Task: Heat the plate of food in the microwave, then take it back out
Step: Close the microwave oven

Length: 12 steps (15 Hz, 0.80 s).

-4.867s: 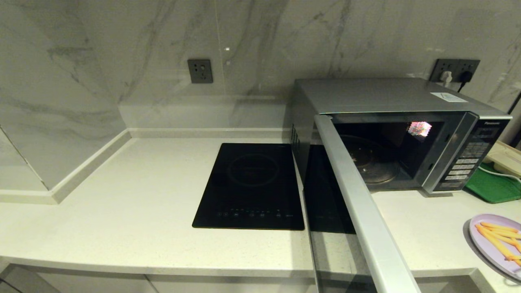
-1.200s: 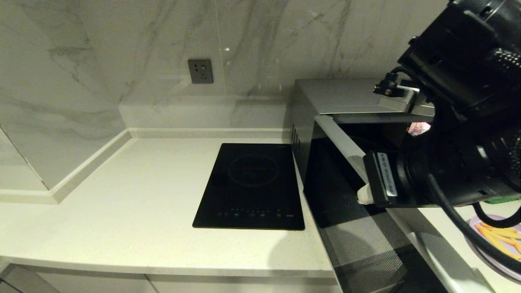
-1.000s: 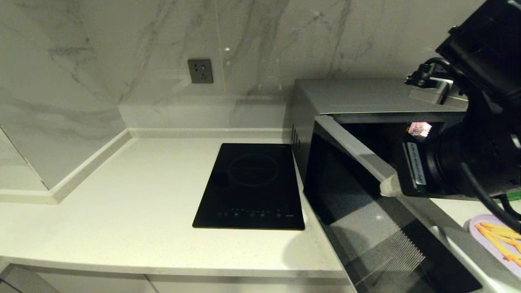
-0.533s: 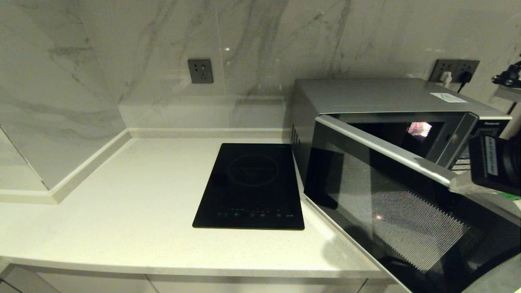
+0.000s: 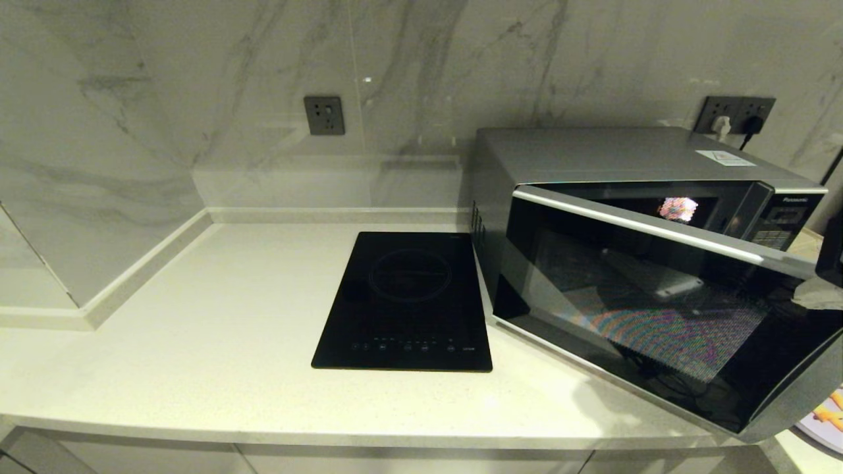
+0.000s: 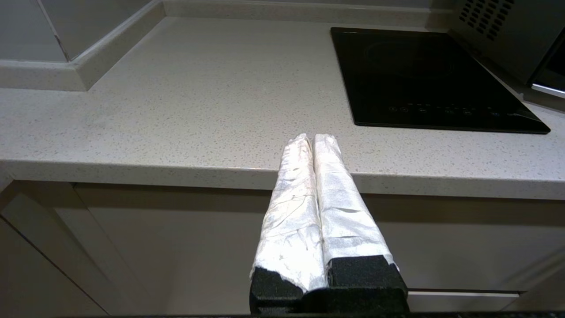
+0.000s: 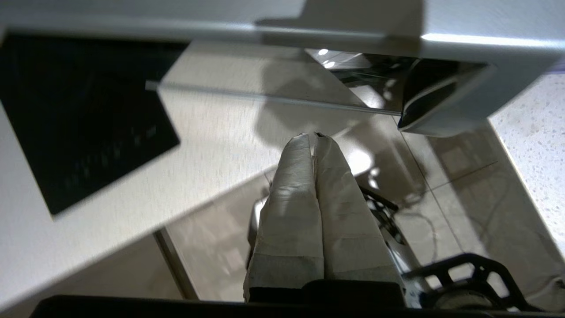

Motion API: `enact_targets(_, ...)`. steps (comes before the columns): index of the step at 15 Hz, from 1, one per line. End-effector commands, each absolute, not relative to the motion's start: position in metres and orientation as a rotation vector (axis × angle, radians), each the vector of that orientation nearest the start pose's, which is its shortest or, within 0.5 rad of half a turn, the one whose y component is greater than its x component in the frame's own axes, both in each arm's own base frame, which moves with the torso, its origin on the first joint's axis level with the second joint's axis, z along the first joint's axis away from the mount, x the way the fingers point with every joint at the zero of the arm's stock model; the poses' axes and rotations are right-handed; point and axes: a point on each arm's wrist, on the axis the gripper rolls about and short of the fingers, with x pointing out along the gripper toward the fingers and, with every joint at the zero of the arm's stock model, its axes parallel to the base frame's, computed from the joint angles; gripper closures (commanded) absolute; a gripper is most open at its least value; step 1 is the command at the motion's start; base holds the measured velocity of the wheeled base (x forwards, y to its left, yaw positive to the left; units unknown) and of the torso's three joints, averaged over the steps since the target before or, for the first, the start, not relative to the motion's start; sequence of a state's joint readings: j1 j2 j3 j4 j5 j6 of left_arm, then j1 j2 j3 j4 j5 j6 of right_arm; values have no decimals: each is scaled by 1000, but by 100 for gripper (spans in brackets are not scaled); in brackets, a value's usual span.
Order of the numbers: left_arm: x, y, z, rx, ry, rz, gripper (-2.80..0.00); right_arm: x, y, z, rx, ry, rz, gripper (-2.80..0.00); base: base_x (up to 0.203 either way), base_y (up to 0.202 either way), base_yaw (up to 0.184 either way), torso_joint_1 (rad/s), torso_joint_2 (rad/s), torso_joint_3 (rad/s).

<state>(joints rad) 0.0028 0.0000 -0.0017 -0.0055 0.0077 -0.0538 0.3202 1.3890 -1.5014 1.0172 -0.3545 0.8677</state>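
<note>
Location: a domestic kitchen. A pale speckled stone countertop (image 5: 217, 316) runs along a marble-veined wall (image 5: 197, 99) with an upstand, over plain cabinet fronts (image 6: 176, 238) (seen from the left wrist view). On the countertop is a black induction hob (image 5: 407, 303); beside it stands a silver Panasonic microwave (image 5: 612, 158), with wall sockets (image 5: 324, 115) above the work surface.

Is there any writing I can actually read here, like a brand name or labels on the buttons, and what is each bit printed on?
"Panasonic": on the top of the microwave's button panel, small but just legible.
Button panel labels: too small to read.
White sticker on the microwave's top: print too small to read.
Touch-control marks along the front edge of the black induction hob: too small to read.
No other writing shows.
</note>
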Motion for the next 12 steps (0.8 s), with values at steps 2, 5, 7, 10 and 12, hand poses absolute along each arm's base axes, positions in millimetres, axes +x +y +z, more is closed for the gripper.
enact_targets(2,-23,0,77,-54,-8,11,0,207,21,294,553,709,-534,0,0,0,0,0,0,0)
enact_targets(5,-23,0,77,-55,-8,11,0,255,-17,278,571,670,-605,0,0,0,0,0,0,0)
enact_targets(7,-23,0,77,-54,-8,11,0,270,-35,278,601,680,-554,0,0,0,0,0,0,0)
enact_targets(10,-23,0,77,-54,-8,11,0,285,-55,281,627,682,-508,0,0,0,0,0,0,0)
enact_targets(12,-23,0,77,-55,-8,11,0,287,-60,284,658,663,-444,0,0,0,0,0,0,0)
